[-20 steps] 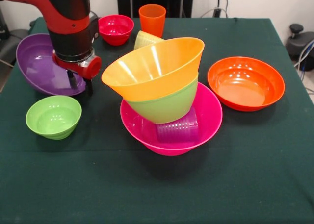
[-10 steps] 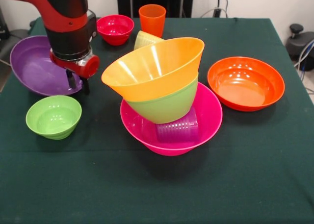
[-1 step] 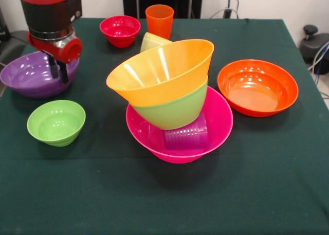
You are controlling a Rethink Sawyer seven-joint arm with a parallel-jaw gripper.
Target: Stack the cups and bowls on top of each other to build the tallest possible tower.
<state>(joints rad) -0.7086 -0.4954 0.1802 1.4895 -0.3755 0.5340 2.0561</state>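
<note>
Four pieces already lean together in the tower (image 3: 175, 111): the pink bowl (image 3: 218, 124) at the base, the purple cup (image 3: 186, 133) lying in it, then the green bowl (image 3: 172, 111) and the yellow-orange bowl (image 3: 162, 70) tilted on top. Our gripper (image 3: 56, 70) pinches the near rim of the purple bowl (image 3: 25, 78), its fingers (image 3: 62, 70) closed across the wall. The tower stands well off to the gripper's side, toward the picture's right; the small green bowl (image 3: 55, 122) sits just in front of it.

We judge the main risk to be the lean: setting a wide bowl on that slanted stack could tip it or slide the upper bowls off. A rim pinch may also let the bowl swing or slip.

Against the earlier frames, the gripper has moved toward the table's left edge, and the purple bowl has come with it, lying flatter.
</note>
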